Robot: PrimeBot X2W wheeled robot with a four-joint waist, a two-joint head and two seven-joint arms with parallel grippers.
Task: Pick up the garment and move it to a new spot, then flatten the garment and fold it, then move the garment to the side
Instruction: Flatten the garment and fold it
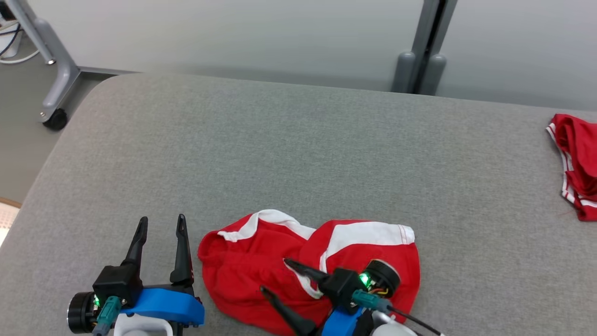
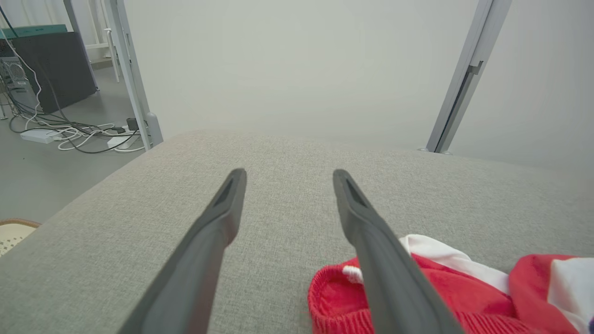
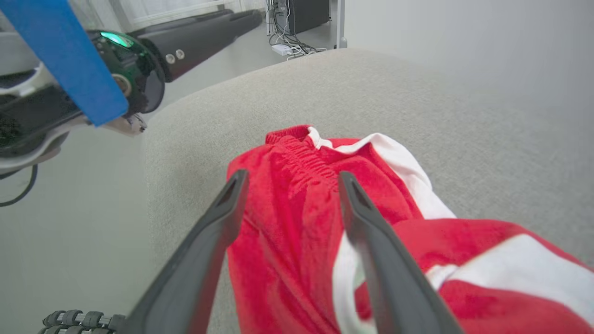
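Lying crumpled near the front edge of the grey cloth-covered table [image 1: 298, 154], the red garment [image 1: 242, 266] shows white bands along its upper side and a gathered waistband at its left end. The right gripper [image 1: 274, 275] hangs over the middle of it, its two dark fingers spread wide and angled toward the robot's left. In the right wrist view those fingers [image 3: 222, 222] straddle a ridge of red fabric [image 3: 287, 241] with nothing pinched between them. They look to be well above the cloth.

The left gripper [image 1: 161, 218] sits over bare table just beside the garment's left end, jaws likewise apart and empty, fingers pointing away from the robot. In the left wrist view the garment's waistband edge [image 2: 464, 287] lies partly behind that gripper's right-hand finger [image 2: 371, 241].

A second red piece with white trim [image 1: 578, 158] lies well apart at the table's far right edge. A wheeled stand [image 1: 58, 79] is on the floor past the table's left corner.
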